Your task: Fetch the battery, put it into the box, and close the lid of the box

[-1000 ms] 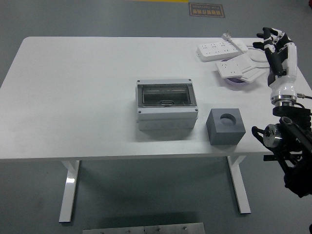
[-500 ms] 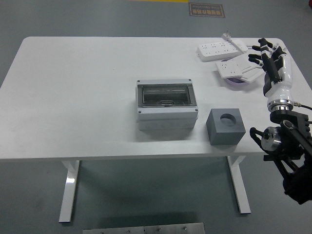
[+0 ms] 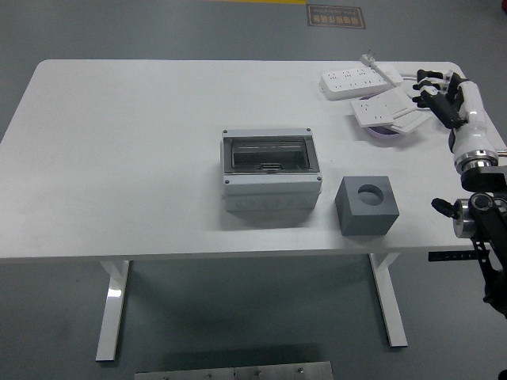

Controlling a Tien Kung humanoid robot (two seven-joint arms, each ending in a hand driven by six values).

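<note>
Left half of bench (image 3: 119,158): bare, free passage.
Centre: box (image 3: 271,169), lid shut, clear room on all sides.
Right of box: grey block (image 3: 367,205) near front edge, narrow gap between.
Far right corner: power strips (image 3: 360,80), white adapters (image 3: 388,111), crowded.
Right hand (image 3: 440,95): fingers spread, above the right edge beside that clutter.

The right arm (image 3: 483,229) runs off the picture's right edge, its upper reach unseen. What sits inside the box (image 3: 270,169) stays unclear behind the tinted lid, and the purple object (image 3: 386,132) lies mostly hidden under white power strips (image 3: 380,109). The floor sign (image 3: 336,15) at the top edge is too small to read.
</note>
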